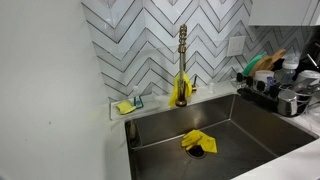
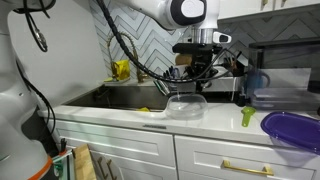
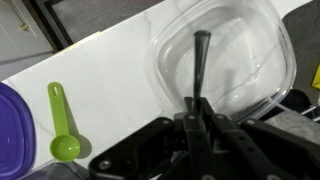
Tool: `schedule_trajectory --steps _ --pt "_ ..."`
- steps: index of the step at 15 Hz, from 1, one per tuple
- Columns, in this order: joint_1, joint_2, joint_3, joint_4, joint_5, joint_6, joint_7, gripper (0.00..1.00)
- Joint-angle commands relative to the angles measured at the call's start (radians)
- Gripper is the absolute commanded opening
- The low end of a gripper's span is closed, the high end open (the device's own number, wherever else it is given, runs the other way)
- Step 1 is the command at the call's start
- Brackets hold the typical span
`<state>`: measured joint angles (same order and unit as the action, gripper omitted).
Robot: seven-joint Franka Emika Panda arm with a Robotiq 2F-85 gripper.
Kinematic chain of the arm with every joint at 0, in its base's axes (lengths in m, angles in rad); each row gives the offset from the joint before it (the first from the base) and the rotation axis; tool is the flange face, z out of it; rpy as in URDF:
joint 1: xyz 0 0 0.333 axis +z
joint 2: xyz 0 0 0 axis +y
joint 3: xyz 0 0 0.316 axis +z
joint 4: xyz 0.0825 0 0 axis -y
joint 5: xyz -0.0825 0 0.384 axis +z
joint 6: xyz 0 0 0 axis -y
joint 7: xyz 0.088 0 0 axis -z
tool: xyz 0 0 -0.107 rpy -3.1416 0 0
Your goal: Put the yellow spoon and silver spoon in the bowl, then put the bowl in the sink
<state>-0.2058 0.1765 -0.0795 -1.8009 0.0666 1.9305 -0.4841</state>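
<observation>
The black gripper was clamped on a slim grey utensil above the clear round glass bowl; an off-centre release risked it glancing off the rim.

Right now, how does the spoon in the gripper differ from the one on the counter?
The silver spoon is dark and slim, clamped in the gripper over the bowl. The green spoon is bright yellow-green, lying flat on the counter beside the bowl, untouched. Both have long straight handles.

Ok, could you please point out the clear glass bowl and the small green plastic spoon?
Clear glass bowl (image 3: pixel 240 55): wrist view, its base.
Green plastic spoon (image 3: pixel 61 120): wrist view, its handle.
</observation>
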Motion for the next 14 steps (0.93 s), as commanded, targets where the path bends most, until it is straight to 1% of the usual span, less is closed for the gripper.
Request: schedule_trajectory --steps 1,3,6,10,14 --pt "0.025 -0.008 0.003 -0.029 0.020 -0.002 0.051 0.02" --pt "0.037 -0.009 0.005 -0.039 0.011 -0.015 0.090 0.02" --pt "0.052 -0.002 0.005 -0.051 0.003 -0.004 0.162 0.02" --pt "0.063 0.012 0.007 -0.068 0.028 0.015 0.233 0.02" --pt "0.076 0.005 0.006 -0.089 0.037 0.004 0.325 0.02"
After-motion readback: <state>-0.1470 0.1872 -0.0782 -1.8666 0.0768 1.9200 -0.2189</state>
